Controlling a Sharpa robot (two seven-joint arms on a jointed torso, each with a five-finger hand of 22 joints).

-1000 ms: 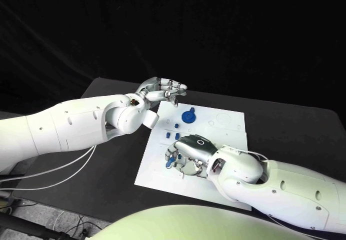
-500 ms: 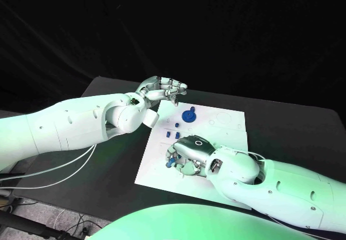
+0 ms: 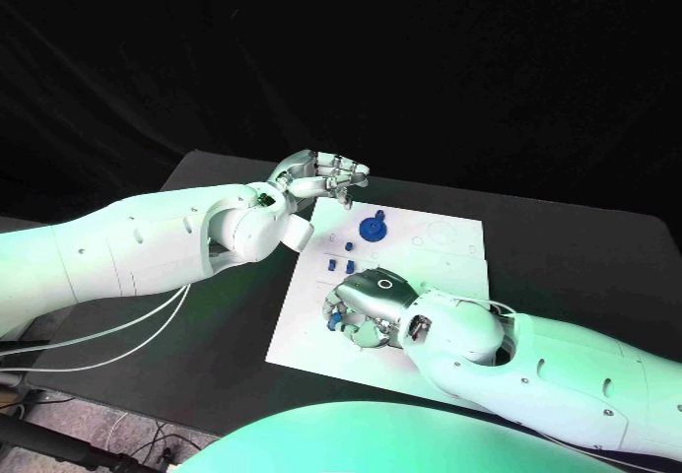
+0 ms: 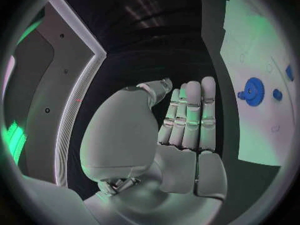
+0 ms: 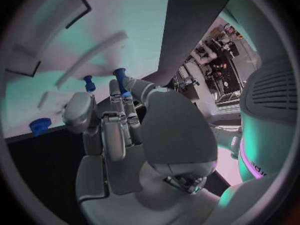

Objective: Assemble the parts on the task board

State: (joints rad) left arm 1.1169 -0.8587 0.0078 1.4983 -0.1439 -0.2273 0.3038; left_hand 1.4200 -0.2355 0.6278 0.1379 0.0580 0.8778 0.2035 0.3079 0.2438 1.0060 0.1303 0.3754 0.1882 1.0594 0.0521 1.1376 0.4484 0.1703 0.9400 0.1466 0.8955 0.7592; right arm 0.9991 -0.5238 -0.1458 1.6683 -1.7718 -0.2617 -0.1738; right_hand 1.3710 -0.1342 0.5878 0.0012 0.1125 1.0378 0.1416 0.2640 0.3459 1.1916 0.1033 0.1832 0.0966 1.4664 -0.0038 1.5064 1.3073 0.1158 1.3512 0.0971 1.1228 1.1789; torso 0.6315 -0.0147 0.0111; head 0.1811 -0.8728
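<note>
Black tabletop (image 3: 228,325) carries the white task board (image 3: 441,246) at frame center, flat so the parts stay reachable from both sides. Left arm (image 3: 128,251) enters from the left edge; left hand (image 3: 315,177) hovers off the board's upper left corner, fingers (image 4: 187,112) curled in with nothing in them, likely parked clear of the work. Right arm (image 3: 554,370) comes from lower right; right hand (image 3: 373,307) sits low over the board's lower half, fingers (image 5: 119,122) bent around a small blue peg (image 5: 119,75), probably to seat it; actual grip: cannot tell. Blue gear (image 3: 373,229) sits upper center of the board, small blue pegs (image 3: 338,264) just below it, another blue piece (image 3: 331,321) beside the right hand.
</note>
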